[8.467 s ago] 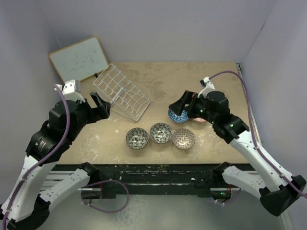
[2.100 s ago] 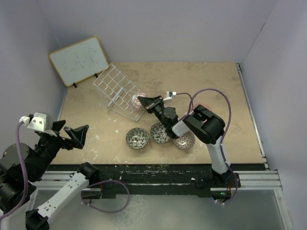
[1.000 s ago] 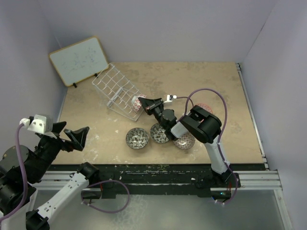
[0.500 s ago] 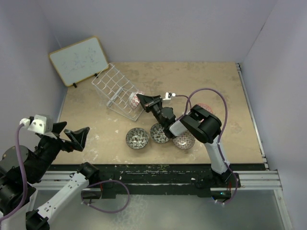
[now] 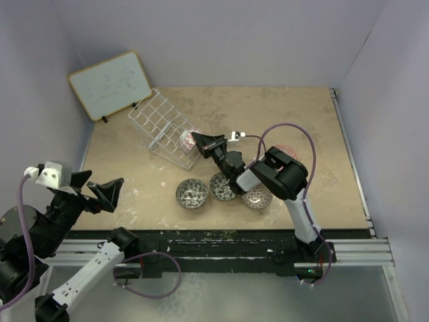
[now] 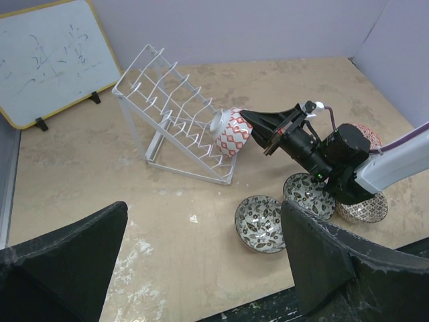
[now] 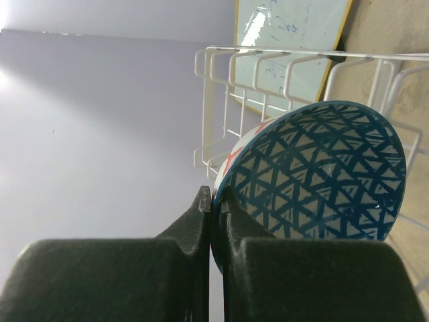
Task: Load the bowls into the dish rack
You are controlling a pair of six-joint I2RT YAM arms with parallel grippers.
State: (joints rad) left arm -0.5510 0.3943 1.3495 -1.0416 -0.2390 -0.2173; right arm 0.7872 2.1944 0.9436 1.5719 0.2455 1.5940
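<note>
A bowl [image 7: 322,174] with a blue triangle pattern inside and a red-and-white outside [image 6: 231,132] is tipped on its side against the lower right end of the white wire dish rack [image 5: 161,124]. My right gripper [image 7: 216,194] is shut on its rim, reaching in from the right [image 5: 200,141]. Three more bowls lie upright in a row near the front: two grey-white ones [image 5: 192,193] [image 5: 223,186] and a reddish-brown one [image 5: 257,194]. A pinkish bowl [image 6: 367,134] shows partly behind the right arm. My left gripper [image 6: 204,211] hangs open and empty over the front left of the table [image 5: 95,184].
A wood-framed whiteboard [image 5: 110,84] leans against the back left wall, just behind the rack. The right arm's purple cable [image 5: 288,131] loops above the bowls. The table's front edge [image 5: 221,235] runs close below the row of bowls.
My right gripper has carried the blue-patterned bowl a little to the left, closer into the rack. The left arm has moved away to the left.
</note>
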